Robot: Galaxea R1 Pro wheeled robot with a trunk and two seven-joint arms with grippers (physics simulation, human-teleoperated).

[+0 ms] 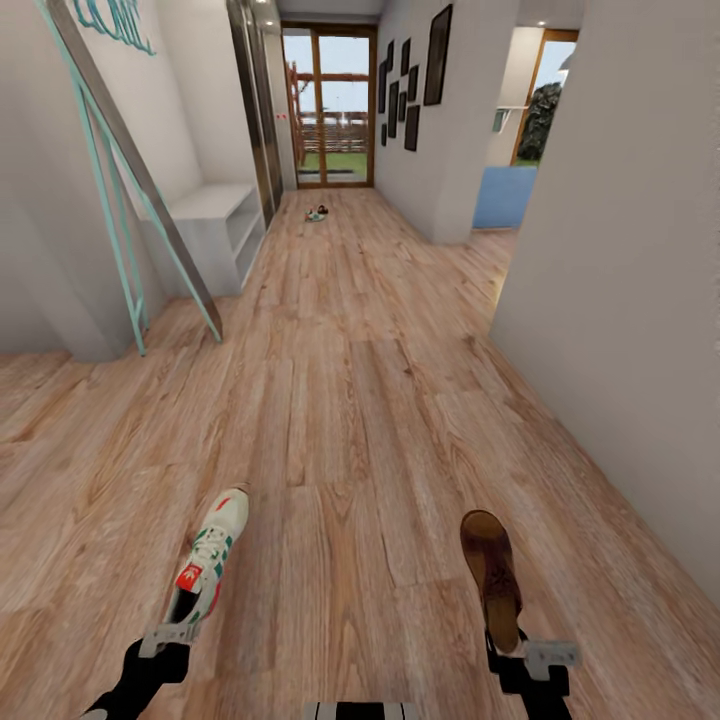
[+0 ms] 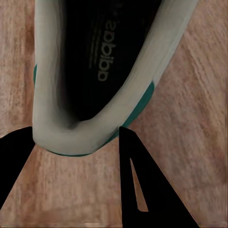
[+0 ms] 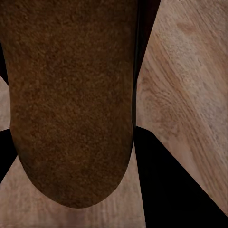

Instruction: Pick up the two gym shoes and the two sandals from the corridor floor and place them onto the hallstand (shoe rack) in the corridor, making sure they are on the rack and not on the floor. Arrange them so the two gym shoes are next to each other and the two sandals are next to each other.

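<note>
My left gripper [image 1: 178, 625] is shut on the heel of a white gym shoe [image 1: 212, 560] with green stripes, held toe-forward above the corridor floor [image 1: 350, 400]. In the left wrist view the gym shoe's heel rim [image 2: 57, 133] sits between the black fingers [image 2: 142, 185]. My right gripper [image 1: 512, 640] is shut on the heel of a brown sandal [image 1: 492, 575], whose footbed [image 3: 71, 104] shows in the right wrist view. Far down the corridor lie a second gym shoe [image 1: 315, 215] and a small dark sandal [image 1: 323, 210] beside it. The light grey hallstand [image 1: 215, 225] stands at the left wall under teal letters [image 1: 120, 25].
A grey plank on a teal frame [image 1: 130, 200] leans against the left wall in front of the hallstand. A white wall corner [image 1: 610, 300] juts in on the right. Glass doors [image 1: 330, 110] close the corridor's far end. Wide floor lies ahead.
</note>
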